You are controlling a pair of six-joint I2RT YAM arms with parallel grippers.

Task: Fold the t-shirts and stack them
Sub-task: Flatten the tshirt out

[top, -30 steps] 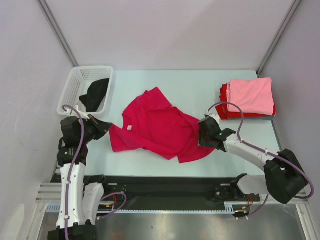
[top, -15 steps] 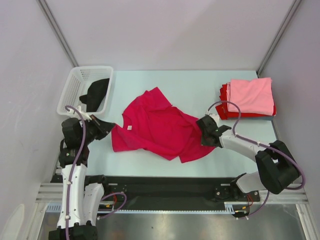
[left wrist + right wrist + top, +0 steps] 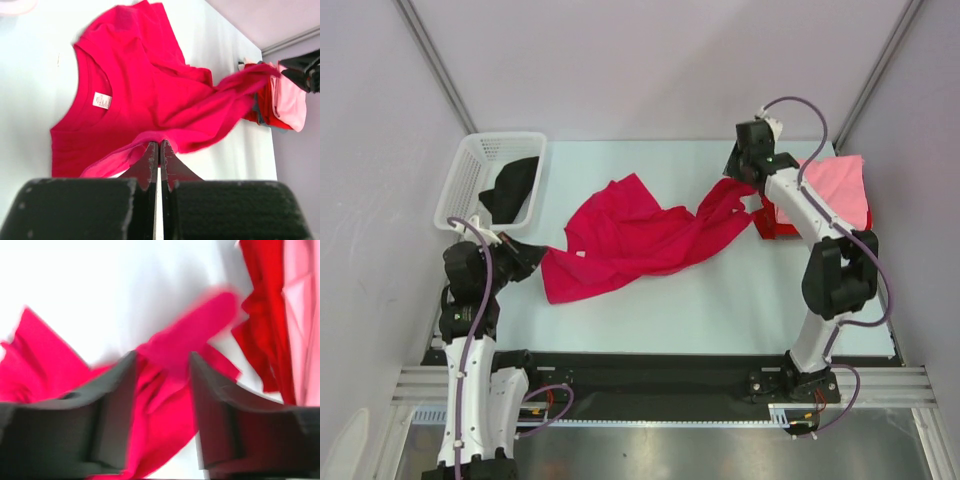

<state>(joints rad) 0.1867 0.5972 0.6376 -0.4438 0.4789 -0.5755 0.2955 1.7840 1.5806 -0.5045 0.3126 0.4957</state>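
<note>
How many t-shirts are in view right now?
4: a crimson shirt mid-table, a black shirt in the basket, and a pink shirt atop a folded red shirt at the right. More may be hidden underneath.

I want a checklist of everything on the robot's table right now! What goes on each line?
Surface: pale table, flat and smooth.
Job's things: crimson t-shirt unfolded and rumpled mid-table, one end pulled up toward the far right; pink t-shirt folded on top of a red t-shirt; black t-shirt inside the white basket.
Clutter: only the white basket, at the far left corner.
Grippers: left gripper shut on the crimson t-shirt's edge; right gripper has jaws apart, with blurred crimson cloth between them.
Cables: purple cables looped along both arms.
Surroundings: grey walls; metal corner rails; metal frame with a dark rail along the table's near side.
</note>
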